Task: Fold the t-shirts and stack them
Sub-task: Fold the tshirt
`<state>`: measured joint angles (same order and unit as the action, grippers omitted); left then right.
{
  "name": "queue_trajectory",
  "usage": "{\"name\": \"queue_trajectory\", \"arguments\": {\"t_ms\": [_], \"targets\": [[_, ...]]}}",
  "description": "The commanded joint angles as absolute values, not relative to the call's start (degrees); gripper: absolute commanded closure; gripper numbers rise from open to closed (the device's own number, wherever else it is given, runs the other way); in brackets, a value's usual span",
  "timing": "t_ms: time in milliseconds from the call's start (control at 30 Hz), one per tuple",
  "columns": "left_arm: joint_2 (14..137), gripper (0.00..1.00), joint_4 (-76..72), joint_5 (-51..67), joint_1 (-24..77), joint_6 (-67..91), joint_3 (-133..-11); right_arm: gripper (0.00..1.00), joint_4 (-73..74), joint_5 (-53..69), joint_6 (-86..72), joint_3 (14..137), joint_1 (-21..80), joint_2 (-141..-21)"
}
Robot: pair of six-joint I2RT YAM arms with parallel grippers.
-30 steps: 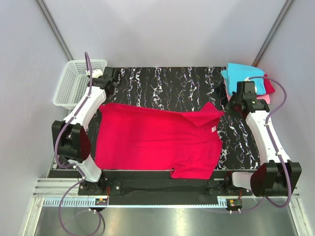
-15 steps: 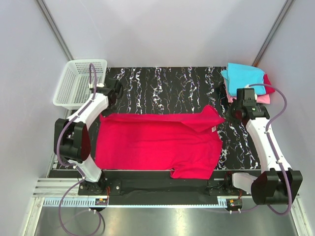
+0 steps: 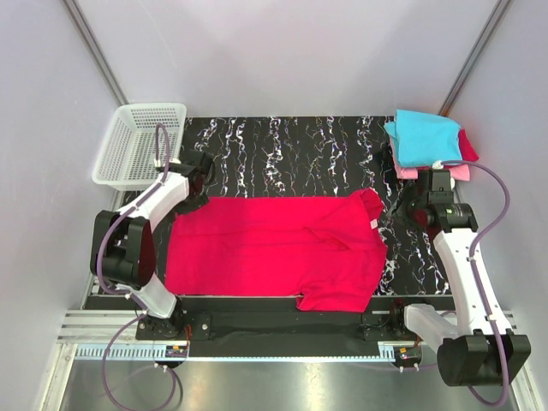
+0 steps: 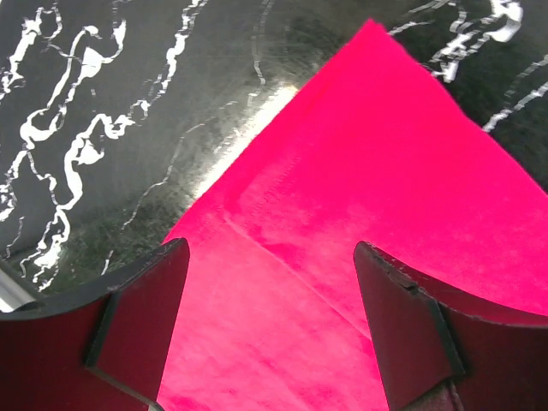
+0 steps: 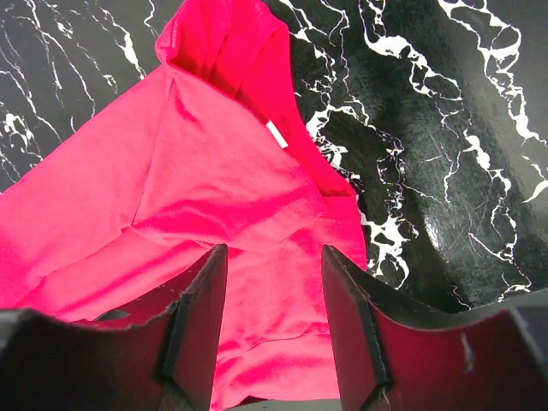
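A crimson-red t-shirt [image 3: 274, 248] lies spread on the black marble table [image 3: 291, 154], its far edge folded over toward the front, white neck label [image 3: 373, 224] at the right. My left gripper [image 3: 199, 175] hovers open over the shirt's far-left corner [image 4: 360, 154], nothing between its fingers [image 4: 145, 300]. My right gripper [image 3: 421, 199] is open just right of the collar; in its wrist view the shirt [image 5: 214, 171] and label [image 5: 276, 134] lie below the gap [image 5: 274, 257]. Cyan [image 3: 424, 137], dark red [image 3: 467, 147] and pink [image 3: 458, 171] shirts are stacked at the back right.
A white mesh basket [image 3: 111, 154] stands at the back left corner, just behind the left arm. Grey walls close in on both sides. The stack of shirts sits right behind the right wrist.
Both grippers came toward the front with the shirt's far edge, laying it over the body, then opened and let go. The far edge now lies straighter and nearer.
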<state>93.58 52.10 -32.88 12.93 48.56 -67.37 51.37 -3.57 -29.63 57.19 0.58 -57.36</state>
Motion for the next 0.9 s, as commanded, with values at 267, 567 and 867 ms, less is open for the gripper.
{"name": "queue_trajectory", "arguments": {"t_ms": [267,567,867], "targets": [[95.97,0.17,45.80,-26.04,18.02,43.17,-73.21,0.54,40.52,7.12,-25.59,58.97,0.44,-71.88],[102.82,0.18,39.38,-14.59,18.19,39.38,-75.32,0.54,31.47,6.76,-23.20,68.28,0.53,-88.67],[108.19,0.19,39.46,-14.06,18.19,38.85,-77.78,0.54,29.35,10.02,-22.85,80.50,0.70,-103.09]]}}
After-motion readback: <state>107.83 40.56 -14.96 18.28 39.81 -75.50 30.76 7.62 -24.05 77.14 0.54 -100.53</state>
